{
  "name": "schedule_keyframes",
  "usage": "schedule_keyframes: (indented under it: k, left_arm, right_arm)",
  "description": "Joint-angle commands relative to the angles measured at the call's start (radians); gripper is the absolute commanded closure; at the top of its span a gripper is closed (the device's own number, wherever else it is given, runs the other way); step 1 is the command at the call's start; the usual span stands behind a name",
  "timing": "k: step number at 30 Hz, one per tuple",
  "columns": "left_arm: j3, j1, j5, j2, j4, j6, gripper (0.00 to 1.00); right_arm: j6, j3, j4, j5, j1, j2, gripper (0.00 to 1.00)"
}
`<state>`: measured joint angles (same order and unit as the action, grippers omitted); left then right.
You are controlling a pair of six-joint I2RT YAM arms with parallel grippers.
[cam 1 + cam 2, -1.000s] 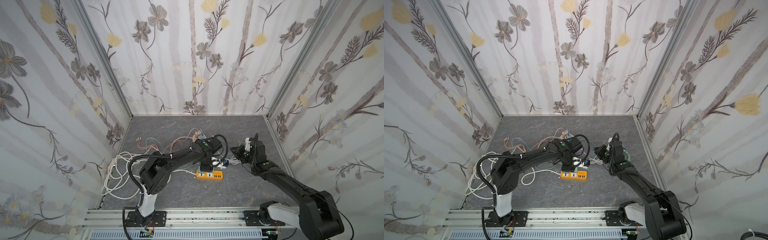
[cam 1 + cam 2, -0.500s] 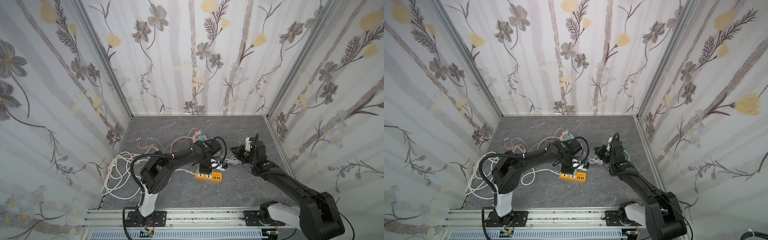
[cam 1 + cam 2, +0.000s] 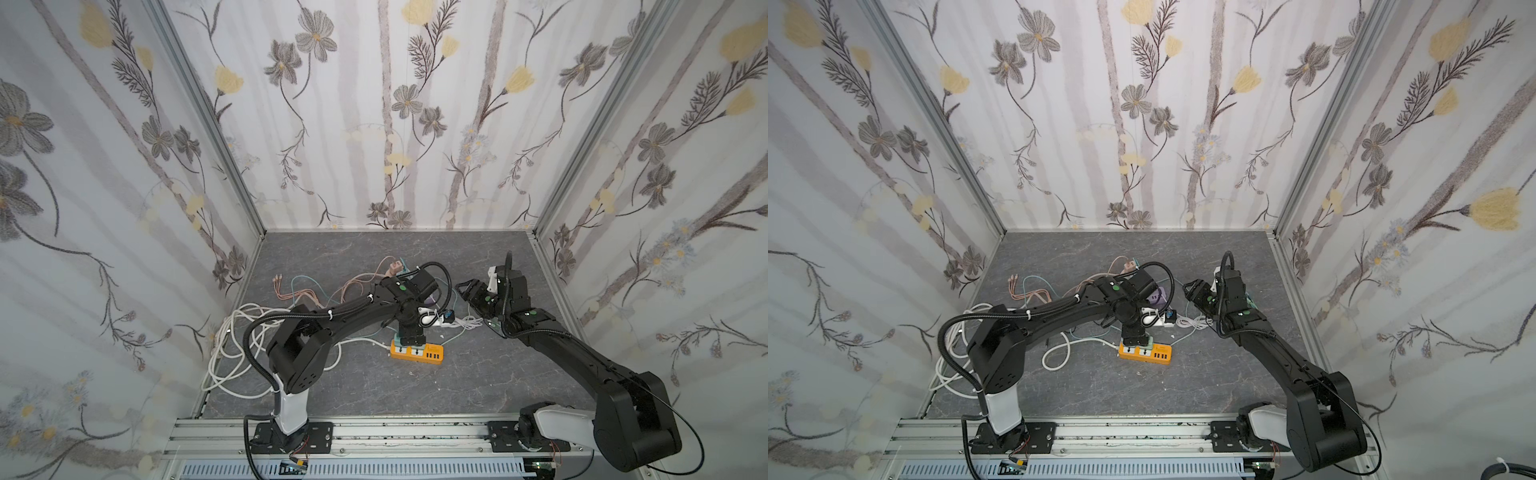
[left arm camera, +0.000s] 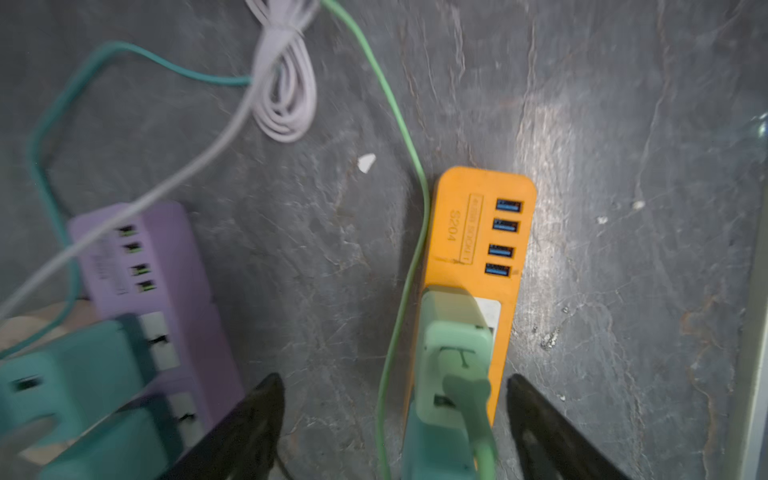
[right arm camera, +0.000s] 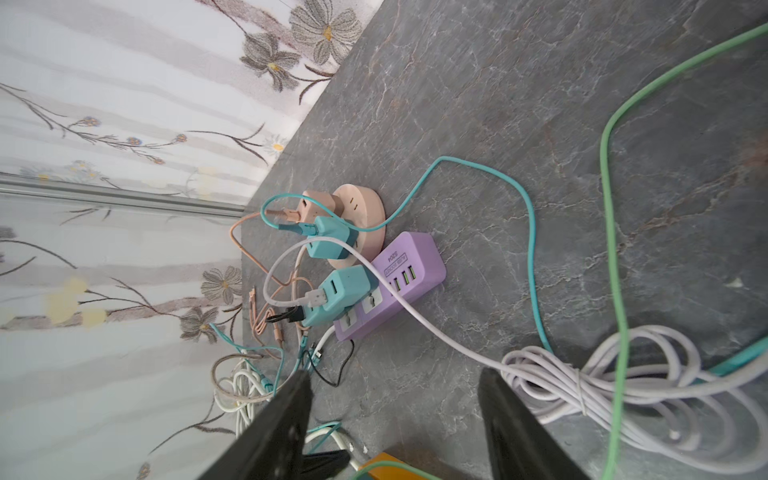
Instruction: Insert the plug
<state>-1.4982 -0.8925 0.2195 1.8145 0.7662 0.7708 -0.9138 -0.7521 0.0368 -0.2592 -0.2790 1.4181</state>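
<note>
In the left wrist view, a pale green plug (image 4: 455, 353) with a green cable (image 4: 409, 174) sits in a socket of the orange power strip (image 4: 469, 232). My left gripper (image 4: 395, 378) stands open, with one black finger (image 4: 257, 415) on each side of the plug and apart from it. In both top views this gripper (image 3: 409, 336) hangs over the left end of the orange strip (image 3: 428, 353) (image 3: 1156, 353). My right gripper (image 5: 395, 374) is open and holds nothing. It hovers right of the strip (image 3: 467, 289) (image 3: 1192, 286).
A purple power strip (image 5: 409, 266) (image 4: 153, 257) with teal adapters lies behind the orange one, next to a round pink socket (image 5: 361, 208). A coiled white cable (image 5: 582, 386) (image 4: 286, 99) lies near the right gripper. Loose white cords (image 3: 241, 332) pile at the left wall.
Both grippers have opened. The left one has let go of the green plug, which stays in the orange strip. The right one was shut before.
</note>
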Motion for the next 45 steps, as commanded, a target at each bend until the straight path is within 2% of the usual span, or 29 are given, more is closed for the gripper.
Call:
schedule_keyframes:
  k: [1, 2, 3, 5, 7, 9, 11, 14, 17, 18, 20, 22, 26, 29, 31, 33, 35, 37, 39, 41, 45]
  left_arm:
    - [0.0, 0.0, 0.087, -0.086, 0.0, -0.033, 0.0]
    - [0.014, 0.002, 0.086, -0.121, -0.002, -0.046, 0.0]
    - [0.031, 0.008, 0.087, -0.154, -0.011, -0.062, 0.0]
    - [0.113, 0.032, 0.068, -0.258, -0.088, -0.122, 0.0]
    - [0.231, 0.064, -0.013, -0.38, -0.244, -0.207, 0.0]
    - [0.399, 0.111, -0.179, -0.511, -0.482, -0.298, 0.0]
    - [0.565, 0.178, -0.399, -0.634, -0.706, -0.415, 0.0]
    - [0.724, 0.305, -0.694, -0.754, -0.818, -0.596, 0.0]
    - [0.884, 0.418, -0.975, -0.808, -0.881, -0.696, 0.0]
    - [0.928, 0.466, -1.002, -0.816, -0.889, -0.722, 0.0]
    - [1.01, 0.584, -0.992, -0.817, -0.893, -0.806, 0.0]
    - [1.076, 0.676, -0.949, -0.798, -0.931, -0.867, 0.0]
    - [1.159, 0.787, -0.733, -0.707, -1.144, -0.859, 0.0]
    - [1.134, 0.818, -0.593, -0.59, -1.259, -0.854, 0.0]
    - [1.101, 0.82, -0.55, -0.512, -1.314, -0.82, 0.0]
    - [1.096, 0.823, -0.503, -0.447, -1.429, -0.794, 0.0]
    - [1.104, 0.825, -0.469, -0.395, -1.538, -0.772, 0.0]
    - [1.115, 0.83, -0.429, -0.325, -1.618, -0.769, 0.0]
    - [1.153, 0.827, -0.405, -0.217, -1.816, -0.741, 0.0]
    - [1.124, 0.834, -0.42, -0.247, -1.7, -0.775, 0.0]
    - [1.122, 0.856, -0.439, -0.242, -1.71, -0.805, 0.0]
  right_arm:
    - [0.072, -0.035, 0.208, 0.077, 0.006, 0.001, 0.17]
    - [0.096, -0.031, 0.254, 0.083, 0.01, -0.011, 0.06]
    - [0.123, -0.03, 0.292, 0.092, 0.016, -0.025, 0.01]
    - [0.196, -0.025, 0.377, 0.162, 0.029, -0.083, 0.01]
    - [0.249, -0.016, 0.44, 0.299, 0.041, -0.156, 0.01]
    - [0.298, -0.003, 0.46, 0.442, 0.062, -0.229, 0.01]
    - [0.343, 0.034, 0.416, 0.598, 0.083, -0.292, 0.01]
    - [0.457, 0.122, 0.228, 0.754, 0.098, -0.348, 0.01]
    - [0.582, 0.204, -0.005, 0.902, 0.103, -0.338, 0.01]
    - [0.592, 0.198, -0.018, 0.93, 0.12, -0.324, 0.01]
    - [0.634, 0.191, -0.08, 0.92, 0.161, -0.274, 0.01]
    - [0.658, 0.201, -0.161, 0.856, 0.198, -0.216, 0.01]
    - [0.717, 0.24, -0.394, 0.644, 0.251, -0.07, 0.01]
    - [0.805, 0.219, -0.476, 0.521, 0.255, -0.007, 0.01]
    - [0.867, 0.223, -0.557, 0.47, 0.255, 0.022, 0.01]
    - [0.878, 0.251, -0.665, 0.391, 0.271, 0.07, 0.01]
    - [0.888, 0.278, -0.679, 0.343, 0.277, 0.054, 0.01]
    - [0.892, 0.333, -0.799, 0.32, 0.279, 0.071, 0.01]
    - [0.89, 0.375, -0.932, 0.333, 0.281, 0.108, 0.01]
    - [0.883, 0.358, -0.85, 0.349, 0.281, 0.083, 0.01]
    - [0.885, 0.37, -0.899, 0.35, 0.281, 0.098, 0.01]
